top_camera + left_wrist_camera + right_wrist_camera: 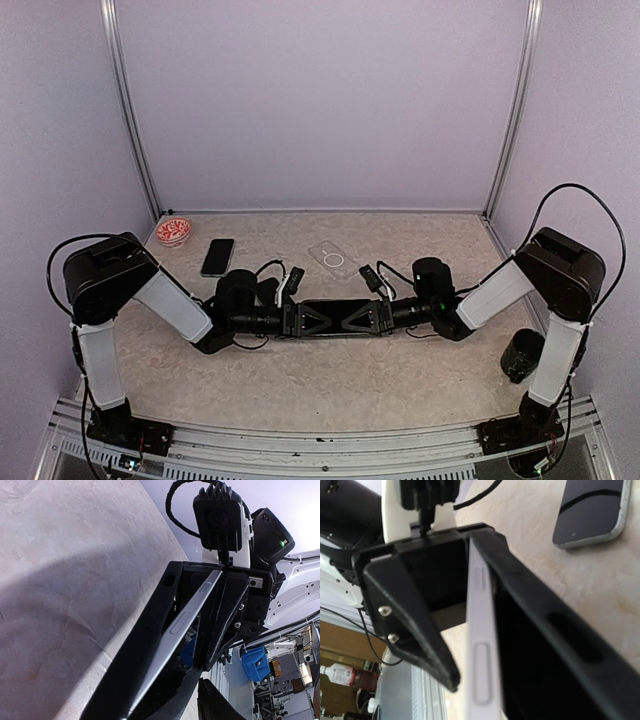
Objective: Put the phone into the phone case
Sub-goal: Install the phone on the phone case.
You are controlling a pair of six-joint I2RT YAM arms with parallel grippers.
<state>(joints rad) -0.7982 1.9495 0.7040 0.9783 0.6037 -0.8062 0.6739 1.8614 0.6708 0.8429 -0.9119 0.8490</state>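
Observation:
A thin phone [337, 303] with a pale silvery edge and raised side buttons hangs on edge above the table, between my two arms. My right gripper [350, 318] is shut on one end of it. The left gripper [325, 319] stands open around the other end. In the right wrist view a strip of table shows between the phone's edge [480, 645] and one left finger [405, 630]. The left wrist view looks along the same edge [185, 620]. A clear phone case [335, 258] with a ring mark lies flat on the table behind the grippers.
A second dark-screened phone [217, 257] lies at the back left, and the right wrist view also shows this second phone [590, 510]. A red-and-white bowl [173, 231] sits in the far left corner. A black cylinder [522, 355] stands by the right arm. Walls close in three sides.

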